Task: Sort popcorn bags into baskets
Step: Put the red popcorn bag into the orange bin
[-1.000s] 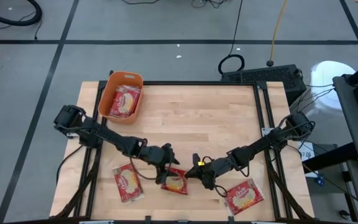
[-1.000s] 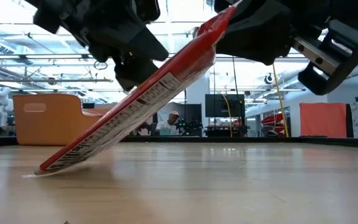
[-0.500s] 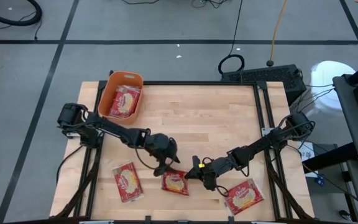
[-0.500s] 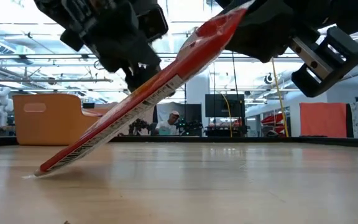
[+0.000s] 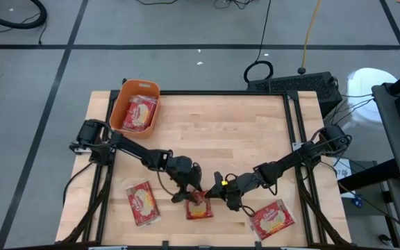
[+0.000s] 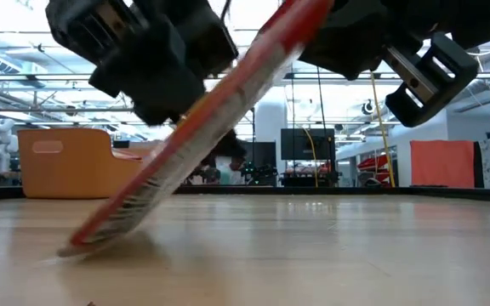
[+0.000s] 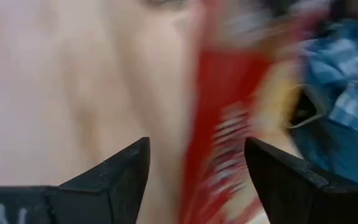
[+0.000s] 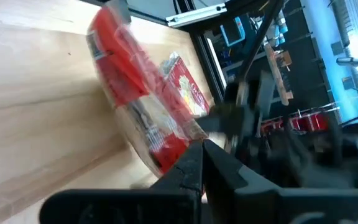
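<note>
Wooden table (image 5: 214,132) at centre of the high frame, both arms reaching inward toward lower centre.

Right gripper (image 5: 212,194) at lower centre, fingers closed tight on the upper edge of a red popcorn bag (image 5: 198,206). In the right wrist frame, fingers (image 8: 194,167) pressed together at a corner of that same bag (image 8: 138,115), with a second packet showing behind it.

Held bag tilted: in the low frame a steep slant (image 6: 202,136), lower end resting on the tabletop at lower left, upper end lifted to the top centre under the right gripper (image 6: 334,34).

Left gripper (image 5: 186,189) just beside the bag on its left in the high frame, jaws spread wide. In the left wrist frame, two dark fingers (image 7: 120,171) standing apart with the blurred red bag (image 7: 229,130) between and beyond them; contact not discernible. Bulky dark shape of the left gripper (image 6: 156,64) at upper left of the low frame, close against the bag.

Orange basket (image 5: 122,105) at upper left of the table, packets inside (image 5: 139,113); seen at left in the low frame (image 6: 71,161).

Loose bag at lower left (image 5: 142,203). Another at lower right (image 5: 272,218).
</note>
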Robot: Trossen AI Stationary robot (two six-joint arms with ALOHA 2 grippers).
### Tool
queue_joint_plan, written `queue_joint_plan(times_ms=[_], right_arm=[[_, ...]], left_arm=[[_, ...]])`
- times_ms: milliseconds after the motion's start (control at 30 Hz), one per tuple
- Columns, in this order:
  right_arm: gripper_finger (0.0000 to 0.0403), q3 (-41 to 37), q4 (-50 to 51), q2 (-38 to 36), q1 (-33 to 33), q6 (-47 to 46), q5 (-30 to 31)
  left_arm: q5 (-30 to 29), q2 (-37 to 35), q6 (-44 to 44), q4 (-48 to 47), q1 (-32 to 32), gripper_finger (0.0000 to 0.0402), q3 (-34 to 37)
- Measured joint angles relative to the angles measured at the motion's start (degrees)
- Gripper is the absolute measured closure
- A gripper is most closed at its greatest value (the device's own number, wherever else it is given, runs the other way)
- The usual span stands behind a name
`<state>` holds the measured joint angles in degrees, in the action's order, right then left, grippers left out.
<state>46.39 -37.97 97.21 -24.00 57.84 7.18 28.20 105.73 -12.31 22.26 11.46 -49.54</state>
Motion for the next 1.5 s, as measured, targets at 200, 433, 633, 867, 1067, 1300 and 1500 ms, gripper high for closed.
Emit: queue_joint_plan(times_ms=[200, 433, 633, 867, 1067, 1300, 1500], right_arm=[[0.0403, 0.01, 0.27, -0.01, 0.05, -0.09, 0.33], [0.0403, 0.02, 0.89, -0.02, 0.04, -0.37, 3.55], [0.0379, 0.00, 1.04, -1.08, -1.87, -6.73, 11.28], [0.0281, -1.40, 7.80, -8.69, -6.90, -9.69, 31.36], [0.0218, -7.33, 9.03, -18.23, -12.30, -35.55, 42.88], [0.0181, -19.65, 1.77, -23.01, -16.01, -67.64, 38.46], [0.0166, -29.67, -18.62, -18.49, -17.00, -74.13, 37.78]], left_arm=[[0.42, 0.22, 4.97, 3.24, 2.10, 0.0236, -0.02], [-0.04, 0.17, 3.47, 2.12, 1.77, 0.0382, -0.02], [-0.69, 0.15, 0.55, 1.88, 1.68, 0.0364, -0.02], [-3.29, -1.70, -0.46, 1.88, 2.44, 0.0385, -0.21], [-14.82, -5.54, 0.02, 1.02, 4.55, 0.0372, -0.17], [-34.37, -7.31, 0.01, 4.29, 7.50, 0.0383, -0.20], [-48.85, -7.28, -3.14, 6.28, 10.87, 0.0372, -0.19]])
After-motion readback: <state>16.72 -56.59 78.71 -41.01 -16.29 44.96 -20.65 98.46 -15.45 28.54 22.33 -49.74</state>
